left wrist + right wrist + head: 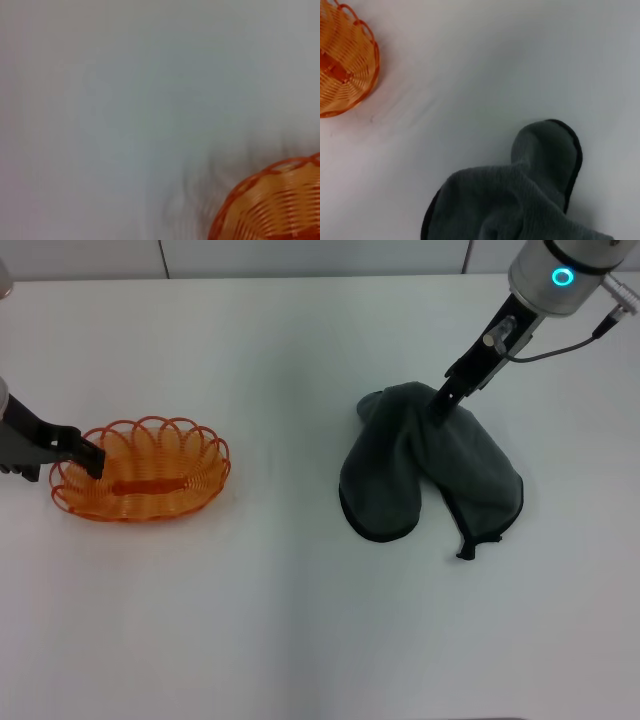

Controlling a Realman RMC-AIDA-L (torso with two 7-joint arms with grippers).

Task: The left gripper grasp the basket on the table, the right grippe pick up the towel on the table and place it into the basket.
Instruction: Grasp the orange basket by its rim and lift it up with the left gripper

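Observation:
The orange wire basket (140, 482) stands on the white table (300, 620) at the left. My left gripper (88, 454) comes in from the left edge and is open at the basket's left rim. The basket's rim also shows in the left wrist view (270, 200) and the right wrist view (345, 60). The dark grey towel (430, 475) lies right of centre, spread into two lobes, with a small black tab (467, 552) at its near end. My right gripper (440, 406) reaches down from the upper right and is open over the towel's bunched far end. The towel fills the lower right wrist view (520, 200).
A wide stretch of bare table separates basket and towel. The table's far edge meets a tiled wall (300, 255) along the top. A thin cable (560, 348) loops off the right arm.

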